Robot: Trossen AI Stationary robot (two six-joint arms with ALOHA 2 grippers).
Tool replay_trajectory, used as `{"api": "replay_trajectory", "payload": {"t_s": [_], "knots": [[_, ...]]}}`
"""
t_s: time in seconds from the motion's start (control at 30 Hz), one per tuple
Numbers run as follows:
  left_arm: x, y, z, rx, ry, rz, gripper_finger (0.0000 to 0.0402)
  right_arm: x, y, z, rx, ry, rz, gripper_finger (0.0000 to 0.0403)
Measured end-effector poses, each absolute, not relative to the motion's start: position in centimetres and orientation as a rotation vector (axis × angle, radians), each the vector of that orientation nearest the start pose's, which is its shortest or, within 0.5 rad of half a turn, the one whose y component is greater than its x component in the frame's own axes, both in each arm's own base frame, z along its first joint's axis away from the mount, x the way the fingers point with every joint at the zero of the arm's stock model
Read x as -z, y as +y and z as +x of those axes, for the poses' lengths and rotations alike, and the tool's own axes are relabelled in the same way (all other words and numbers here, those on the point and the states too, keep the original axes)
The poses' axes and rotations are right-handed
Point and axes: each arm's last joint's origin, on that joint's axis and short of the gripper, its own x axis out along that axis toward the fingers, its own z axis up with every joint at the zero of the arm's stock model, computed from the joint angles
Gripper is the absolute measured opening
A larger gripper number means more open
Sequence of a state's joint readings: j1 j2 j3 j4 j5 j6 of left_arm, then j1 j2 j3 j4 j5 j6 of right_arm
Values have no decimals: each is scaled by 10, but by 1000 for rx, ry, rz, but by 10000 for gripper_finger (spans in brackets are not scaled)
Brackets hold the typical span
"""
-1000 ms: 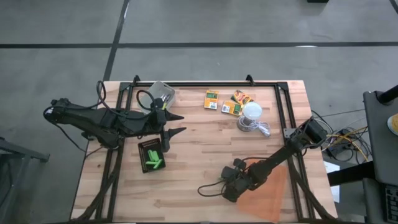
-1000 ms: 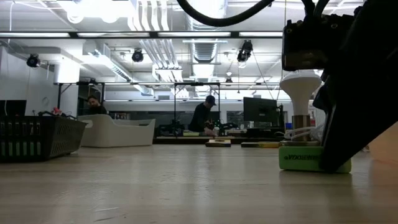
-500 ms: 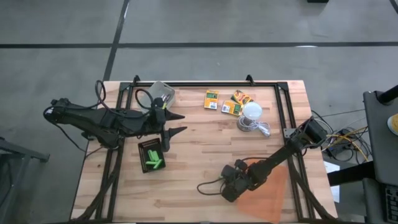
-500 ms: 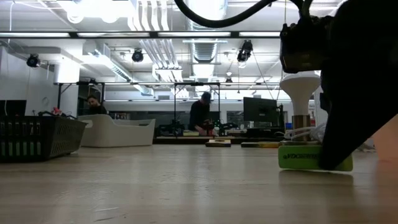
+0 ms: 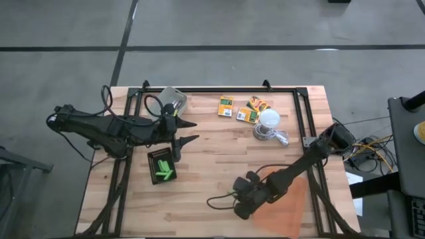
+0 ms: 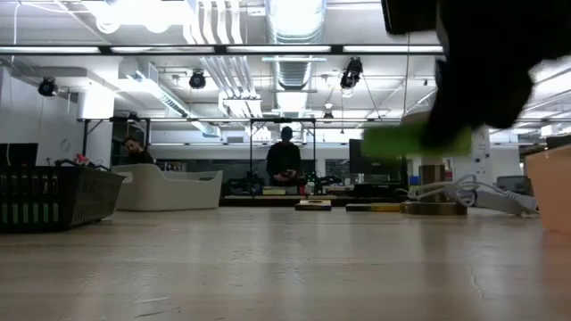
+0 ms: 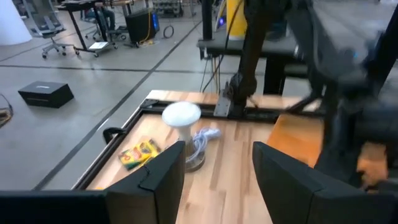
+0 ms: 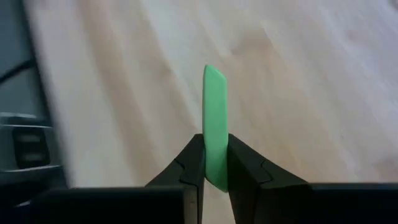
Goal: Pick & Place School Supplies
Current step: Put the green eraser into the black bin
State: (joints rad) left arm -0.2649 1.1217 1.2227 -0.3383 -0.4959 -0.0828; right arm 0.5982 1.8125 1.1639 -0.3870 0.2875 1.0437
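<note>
Now right gripper (image 8: 214,171) clamped on green stick (image 8: 215,118), lower centre of high view, lifted clear of table (image 5: 212,149); stick's long axis points straight out past fingertips. Black tray (image 5: 162,166), holding other green sticks, lies left and slightly up-frame. Left gripper (image 5: 187,131) open, empty, up-frame of tray, nearer.

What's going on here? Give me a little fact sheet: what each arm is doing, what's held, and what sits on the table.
Right gripper: shut on a green stick, lifted off the wooden table
Left gripper: open, empty, waiting beside the black tray
Black tray: holds green sticks
Orange-yellow boxes: at the table's far side
White lamp: beside the boxes, with its cord
Orange sheet: under the right arm
Background: a person standing in the room
</note>
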Motion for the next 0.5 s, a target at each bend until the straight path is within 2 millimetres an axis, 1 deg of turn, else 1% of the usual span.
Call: {"api": "replay_trajectory", "payload": {"t_s": [0.13, 0.3, 0.4, 0.5], "knots": [[-394, -47, 226, -241, 313, 50, 192, -214, 200, 308, 123, 878, 496, 36], [-387, -48, 224, -208, 377, 11, 193, -259, 195, 311, 32, 764, 454, 36], [-381, -50, 226, -170, 386, -15, 192, -281, 187, 317, 43, 682, 419, 36], [-372, -51, 230, -149, 376, -43, 193, -297, 178, 323, 80, 608, 333, 36]]}}
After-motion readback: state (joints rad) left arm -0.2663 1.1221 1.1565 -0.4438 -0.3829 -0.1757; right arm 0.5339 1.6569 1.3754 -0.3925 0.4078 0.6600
